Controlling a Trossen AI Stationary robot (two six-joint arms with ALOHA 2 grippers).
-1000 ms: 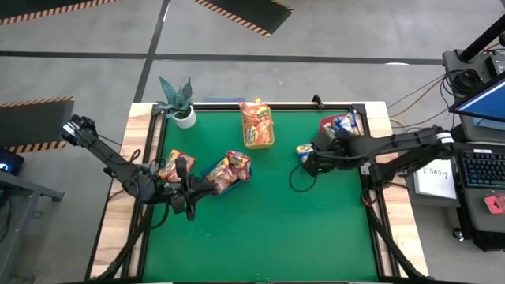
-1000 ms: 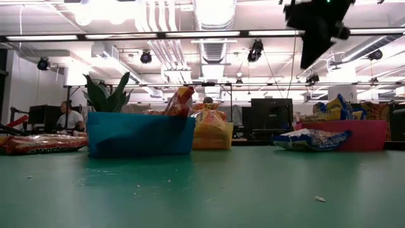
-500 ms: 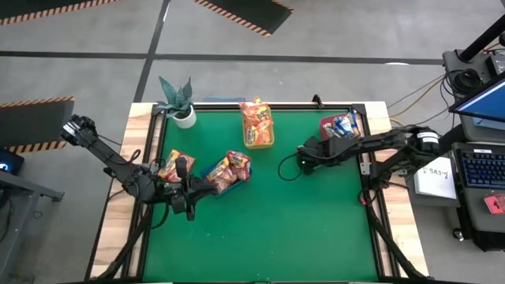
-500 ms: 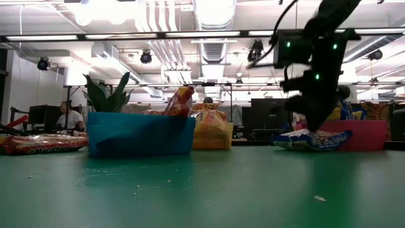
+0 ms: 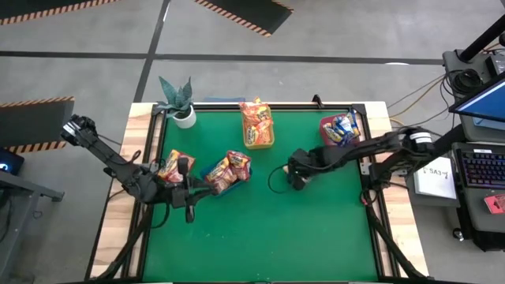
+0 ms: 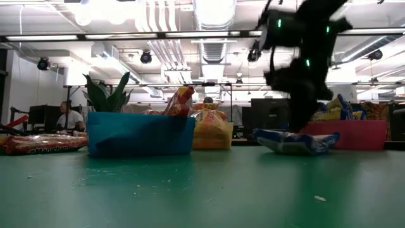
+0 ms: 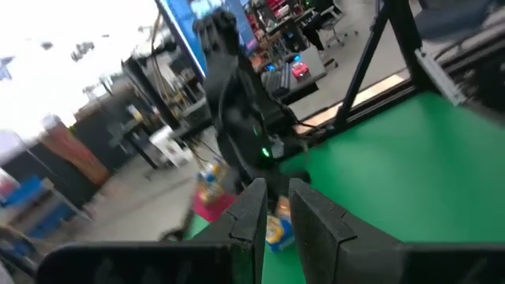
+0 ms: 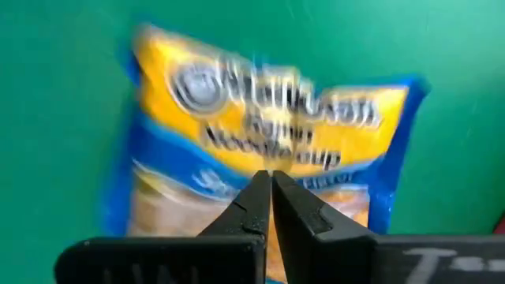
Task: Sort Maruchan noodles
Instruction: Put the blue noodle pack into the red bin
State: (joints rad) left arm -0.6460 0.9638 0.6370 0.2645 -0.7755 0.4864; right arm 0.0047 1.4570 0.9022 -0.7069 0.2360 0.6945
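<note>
Standing at the near edge with the table as a clock face, 12 o'clock is the far side.

At 9 o'clock the left gripper (image 5: 188,210) waits raised by the table edge. Its fingers (image 7: 251,214) show a narrow gap with nothing between them. A loose red-orange packet (image 5: 170,167) lies just beyond it. It probably sits within this arm's reach so that the arm can take it in turn.

At 10 o'clock is the blue bin (image 6: 139,134), already heaped with packets. A potted plant (image 5: 177,100) stands in the 11 o'clock corner. The yellow bin (image 5: 270,142) at 12 o'clock is full of orange packets.

Near the centre, toward 2 o'clock, the right gripper (image 5: 297,171) reaches straight down onto the blue packet (image 8: 260,142). Its fingers are pressed together on the packet and push down on the wrapper. The packet (image 6: 294,141) rests on the green mat, well apart from the blue bin. I judge the low push is for dragging it flat toward that bin, which matches its edging.

The red bin (image 5: 325,123) sits at 1 o'clock with several packets inside.

A second ago the packet lay just beside the red bin, with the right gripper over it. Since then both have travelled inward toward the centre. The left arm has not moved.
</note>
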